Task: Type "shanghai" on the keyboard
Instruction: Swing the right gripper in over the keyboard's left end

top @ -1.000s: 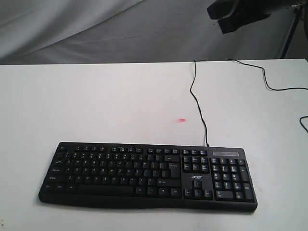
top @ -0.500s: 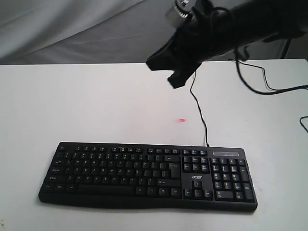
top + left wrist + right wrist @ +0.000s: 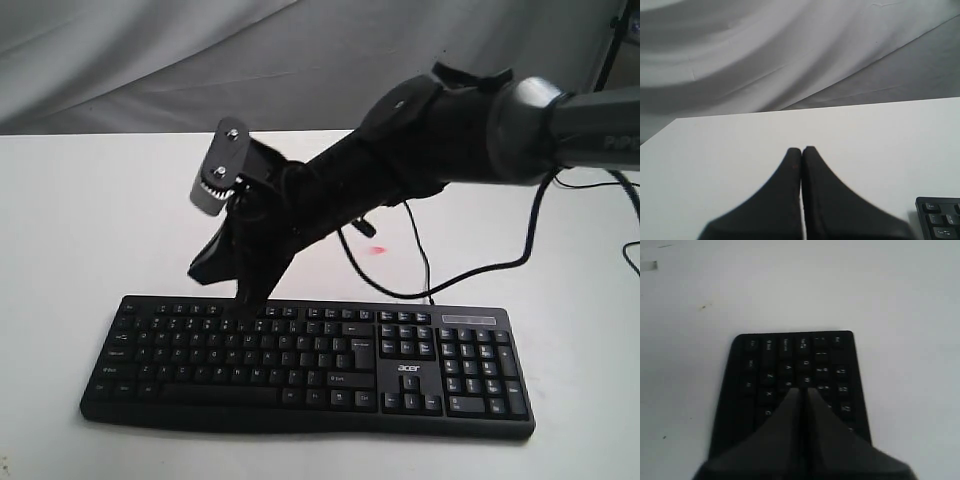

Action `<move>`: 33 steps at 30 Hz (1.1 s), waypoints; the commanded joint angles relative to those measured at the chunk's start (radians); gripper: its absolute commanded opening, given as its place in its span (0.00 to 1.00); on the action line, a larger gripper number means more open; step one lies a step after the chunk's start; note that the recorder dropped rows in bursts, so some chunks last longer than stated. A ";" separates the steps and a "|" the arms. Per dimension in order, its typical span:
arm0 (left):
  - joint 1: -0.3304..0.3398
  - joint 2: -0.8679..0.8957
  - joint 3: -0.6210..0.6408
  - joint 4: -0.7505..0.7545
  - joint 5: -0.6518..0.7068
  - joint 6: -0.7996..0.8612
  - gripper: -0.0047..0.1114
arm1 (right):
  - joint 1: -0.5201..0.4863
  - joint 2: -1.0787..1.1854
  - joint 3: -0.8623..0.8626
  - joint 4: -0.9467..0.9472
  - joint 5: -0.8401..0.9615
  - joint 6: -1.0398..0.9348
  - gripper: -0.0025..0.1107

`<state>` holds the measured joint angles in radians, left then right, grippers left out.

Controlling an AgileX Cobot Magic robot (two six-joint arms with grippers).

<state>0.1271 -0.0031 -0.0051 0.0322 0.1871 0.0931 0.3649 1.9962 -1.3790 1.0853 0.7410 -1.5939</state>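
Black full-size keyboard (image 3: 300,365) lies on the white bench (image 3: 100,220) at the 6 o'clock side of the exterior view, flat and close to the near edge.

Right gripper (image 3: 245,298) comes in from 2 o'clock and crosses the middle. Its tip is poised at the upper rows of the left letter block. The right wrist view shows this gripper (image 3: 803,390) with its jaws pressed together and nothing between them, the tip over the left-hand letters of the keyboard (image 3: 765,355). The legends are too blurred to name the key beneath. Contact with a key cannot be confirmed.

Left gripper (image 3: 801,148) is likewise closed and empty above bare bench, with a corner of the keyboard (image 3: 940,220) just beside it.

Progress, as judged: nothing shows any letter entered. This looks like the approach to the first "s", so all eight keystrokes are taken as outstanding.

Orientation: the long axis runs 9 to 3 o'clock, with the number pad (image 3: 480,365) and acer logo (image 3: 409,369) toward 3. The space-bar edge faces 6 and the function row faces 12.

Beyond it, the thin cable (image 3: 420,250) leaves the far edge toward 12 o'clock, passing a small red mark (image 3: 376,250). Grey cloth (image 3: 150,60) closes the background.
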 commanded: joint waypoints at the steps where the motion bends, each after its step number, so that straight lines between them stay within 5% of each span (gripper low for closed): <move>1: -0.004 0.003 0.005 -0.001 -0.004 -0.003 0.05 | 0.066 0.022 -0.008 0.012 -0.006 -0.003 0.02; 33: -0.004 0.003 0.005 -0.001 -0.004 -0.003 0.05 | 0.217 0.127 -0.008 0.107 -0.311 -0.041 0.02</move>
<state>0.1271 -0.0031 -0.0051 0.0322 0.1871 0.0931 0.5701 2.1263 -1.3790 1.1557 0.4546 -1.6052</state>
